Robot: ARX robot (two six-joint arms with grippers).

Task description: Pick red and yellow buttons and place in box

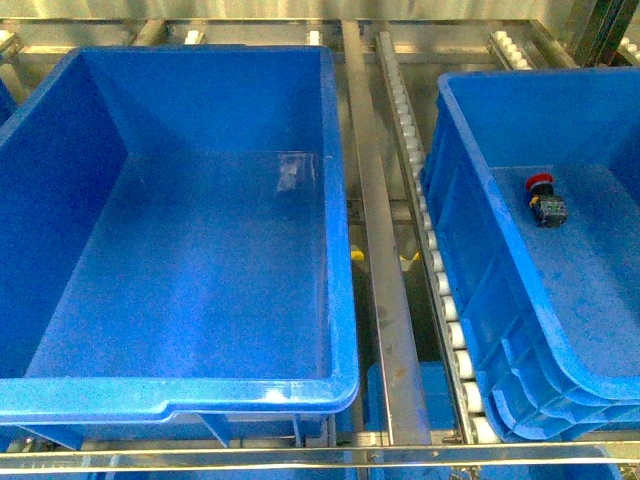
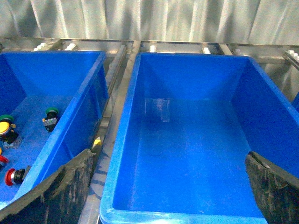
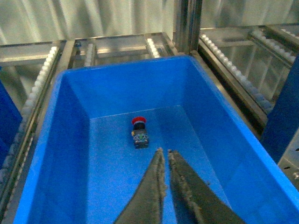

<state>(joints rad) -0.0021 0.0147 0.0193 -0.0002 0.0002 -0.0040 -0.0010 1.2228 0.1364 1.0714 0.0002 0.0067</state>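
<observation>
Right claw (image 3: 165, 152) pinched empty; left claw (image 2: 169, 154) spread, cropped.

There are 3 deep bright-blue plastic totes: the empty middle tote (image 1: 150, 398); 1 neighbour tote (image 1: 470, 250) right of it, holding 1 red-capped push-button (image 1: 545, 200); and 1 far-side tote (image 2: 79, 107) on its other side. That one holds 1 red-capped button (image 2: 14, 176), 1 yellow-capped button (image 2: 4, 127) and 1 green-capped button (image 2: 50, 116); others are cropped and uncountable.

This is looking like a factory or warehouse sorting station. Deep blue plastic totes (image 1: 338, 200) are sitting side by side on a bare steel frame (image 1: 372, 220), with rails of small white rollers (image 1: 434, 250) running from near to far between them. Silvery sheet metal (image 2: 149, 18) is closing off the far side. A red-capped industrial push-button (image 1: 545, 203) is lying in the right tote.
</observation>
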